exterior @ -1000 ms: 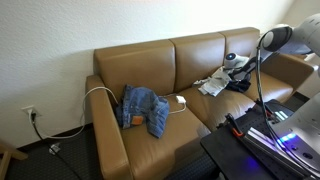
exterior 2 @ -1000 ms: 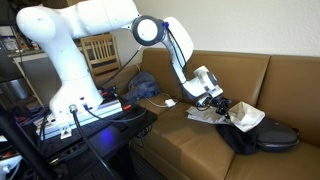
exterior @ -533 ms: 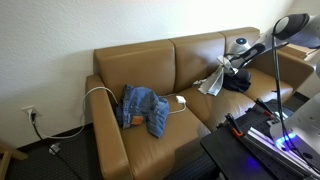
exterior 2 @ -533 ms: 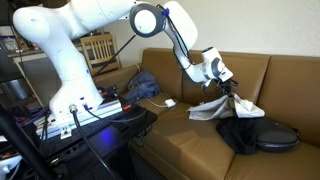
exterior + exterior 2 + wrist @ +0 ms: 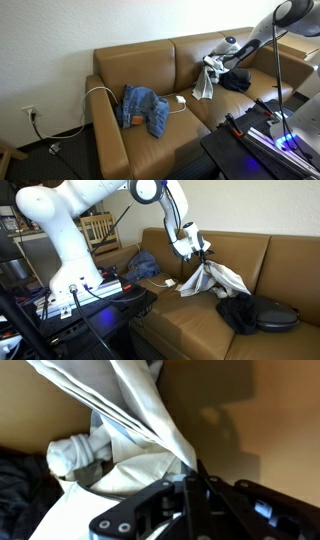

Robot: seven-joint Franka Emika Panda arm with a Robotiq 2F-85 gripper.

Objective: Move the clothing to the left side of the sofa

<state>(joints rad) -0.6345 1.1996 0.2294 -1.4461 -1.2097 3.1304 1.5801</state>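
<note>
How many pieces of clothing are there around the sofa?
3: blue jeans on one seat, a white garment hanging from the gripper, a black garment on the other seat. Others may be hidden.

White garment point(image 5: 212, 280) up in the air now, pinched at its bunched top by the pincer point(image 5: 199, 254), hanging in long crumpled folds before the brown sofa point(image 5: 150, 62) backrest, hem near the seat, contact unclear.

- A tan sofa point(image 5: 135, 65) stood against a pale wall point(image 5: 50, 40).
- An outlet point(image 5: 29, 112) sat low at left above dark carpet point(image 5: 65, 160).
- A wooden chair point(image 5: 100, 228) stood far back.
</note>
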